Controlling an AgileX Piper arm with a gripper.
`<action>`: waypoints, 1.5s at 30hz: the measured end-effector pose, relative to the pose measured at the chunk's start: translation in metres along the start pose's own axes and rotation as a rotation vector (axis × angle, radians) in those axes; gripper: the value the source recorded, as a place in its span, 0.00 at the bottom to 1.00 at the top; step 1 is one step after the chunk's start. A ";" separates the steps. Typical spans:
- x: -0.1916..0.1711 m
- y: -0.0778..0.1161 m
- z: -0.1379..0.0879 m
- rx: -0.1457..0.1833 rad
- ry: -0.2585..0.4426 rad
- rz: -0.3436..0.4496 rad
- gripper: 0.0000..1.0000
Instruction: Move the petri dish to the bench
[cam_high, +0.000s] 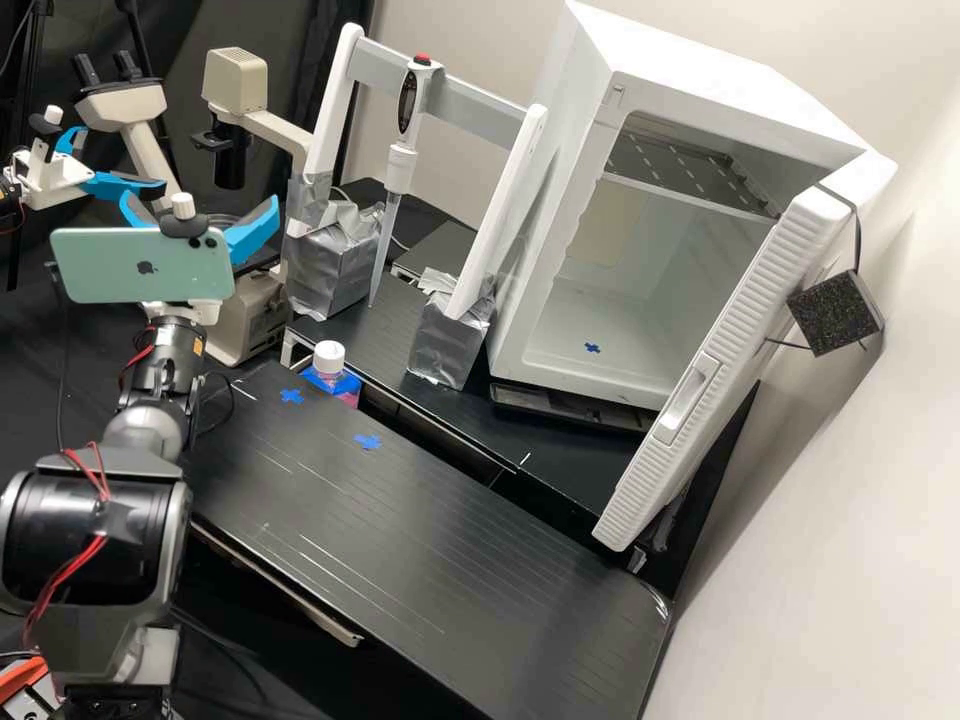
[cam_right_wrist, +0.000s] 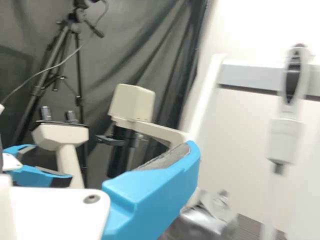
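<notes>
On the far left, the second arm (cam_high: 65, 180) is sitting near mine, and a careless swing that way is risking a knock between the two. The phone (cam_high: 90, 268) is riding on my wrist, and its cord (cam_high: 62, 370) is hanging beside the arm (cam_high: 145, 435); a wide turn could be snagging it. My pincer (cam_high: 200, 200) is standing wide, its blue fingers well apart, and I am making out no dish between them. I cannot tell where the dish is lying, so my main danger is reaching on a guess and tipping or shoving it. The microscope (cam_high: 236, 80) is standing beyond the fingers, and going forward too far could be bumping it.

Farther right, one blue cross (cam_high: 291, 396) is marking the worktop (cam_high: 430, 540) close to the bottle (cam_high: 329, 356). If I am lowering there, a wide finger could be clipping the bottle's cap and toppling it. The second cross (cam_high: 368, 442) is sitting farther from the cap, so I am judging it the safer spot. The pipette (cam_high: 398, 165) is hanging from its stand (cam_high: 335, 105); swinging right at this height could be striking either. Last, the incubator (cam_high: 640, 60) is standing with its door (cam_high: 700, 390) open, and a wide sweep could be catching that door's edge.
</notes>
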 end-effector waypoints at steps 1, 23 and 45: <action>0.007 -0.001 -0.001 0.000 0.008 -0.022 1.00; 0.128 -0.035 0.015 0.042 -0.002 -0.280 1.00; 0.185 -0.082 0.082 0.184 -0.164 -0.429 1.00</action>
